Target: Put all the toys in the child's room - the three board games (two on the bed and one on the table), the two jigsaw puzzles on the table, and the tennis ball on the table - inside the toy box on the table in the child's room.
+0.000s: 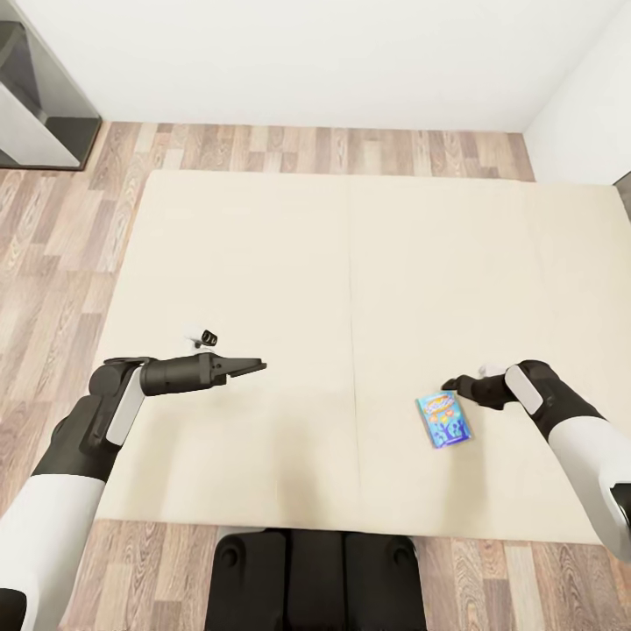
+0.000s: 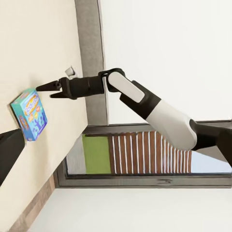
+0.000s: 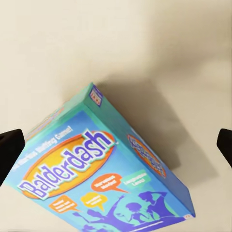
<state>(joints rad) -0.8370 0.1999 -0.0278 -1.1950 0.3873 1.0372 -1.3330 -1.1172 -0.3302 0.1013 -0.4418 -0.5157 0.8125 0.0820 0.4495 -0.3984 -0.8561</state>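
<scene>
- One bed (image 1: 263,263), cream with a centre seam, lies across the wood-plank floor (image 1: 53,228).
- Two arms reach over it. The left gripper (image 1: 250,365) hangs above the mattress with its fingers spread wide, gripping nothing.
- The right gripper (image 1: 452,384) is spread wide just above the box, its fingertips (image 3: 9,152) either side of it and not touching.
- One board game (image 1: 444,420), a blue "Balderdash" box, lies flat on the bed's near right part, long axis running roughly away from the robot.
</scene>
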